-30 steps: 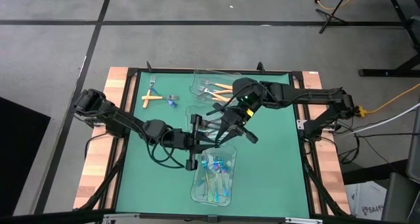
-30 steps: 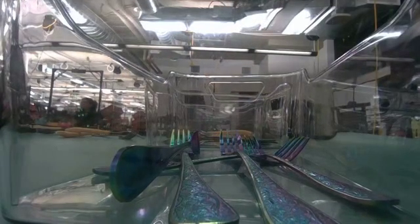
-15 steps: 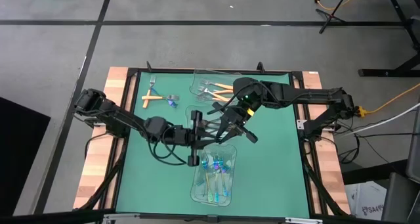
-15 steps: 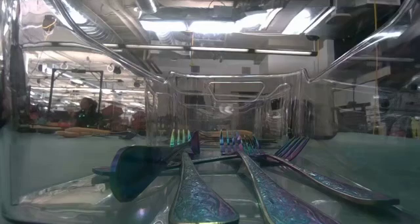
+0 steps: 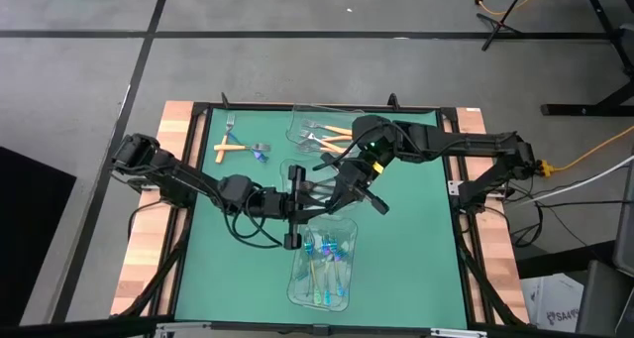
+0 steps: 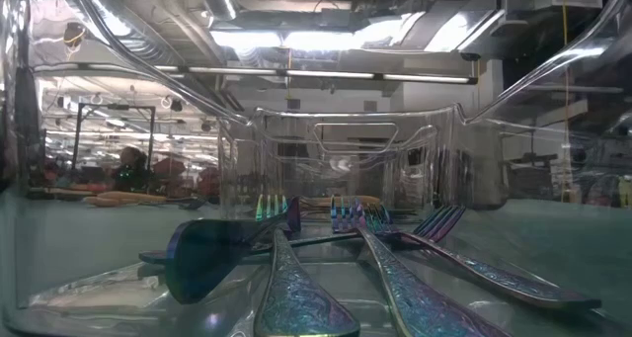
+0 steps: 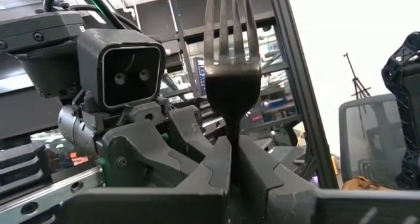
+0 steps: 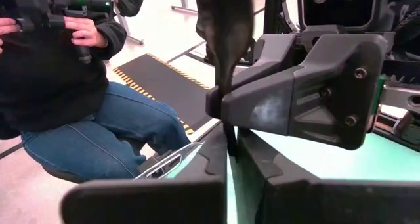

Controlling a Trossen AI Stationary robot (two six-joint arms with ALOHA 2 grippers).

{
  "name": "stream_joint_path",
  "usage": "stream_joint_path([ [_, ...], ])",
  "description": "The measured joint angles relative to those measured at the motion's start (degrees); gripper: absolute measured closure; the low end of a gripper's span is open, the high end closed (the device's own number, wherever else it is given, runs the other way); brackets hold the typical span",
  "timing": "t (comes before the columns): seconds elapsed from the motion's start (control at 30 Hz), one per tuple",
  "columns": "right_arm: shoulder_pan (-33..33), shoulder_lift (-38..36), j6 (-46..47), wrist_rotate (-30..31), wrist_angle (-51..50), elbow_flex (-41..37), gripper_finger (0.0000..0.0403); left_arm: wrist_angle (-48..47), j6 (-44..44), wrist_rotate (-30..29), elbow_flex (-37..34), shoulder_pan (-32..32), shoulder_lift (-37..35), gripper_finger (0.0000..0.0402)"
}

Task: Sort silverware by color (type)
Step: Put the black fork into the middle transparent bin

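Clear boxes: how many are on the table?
3: the far box with orange-handled forks, the middle box, partly hidden, and the near box with blue forks.

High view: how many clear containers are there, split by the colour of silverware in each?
Container of orange-handled forks: 1
Container of iridescent blue-teal pieces: 1
Container with contents hidden under the arms: 1
Total: 3
Left end effector and right end effector both grip one dark fork.
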Motion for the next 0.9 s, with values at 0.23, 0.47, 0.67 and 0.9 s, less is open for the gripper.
stream_joint_path([
  [0.23,0.00,0.00,1.56,0.45,-0.17,0.00,0.0398,-0.02,-0.02,-1.50,-0.01,-0.07,-0.01,0.0396],
  [0.47,0.02,-0.06,1.90,1.39,-0.59,0.02,0.0401,-0.09,-0.02,-1.87,0.00,-0.09,-0.01,0.0394],
  [0.67,0.02,-0.07,2.15,1.55,-0.59,0.02,0.0402,-0.11,0.04,-2.07,0.00,-0.06,-0.01,0.0372],
  [0.9,0.02,-0.06,2.28,4.37,-0.59,0.02,0.0403,-0.12,0.17,-2.93,0.00,0.07,-0.01,0.0337],
])
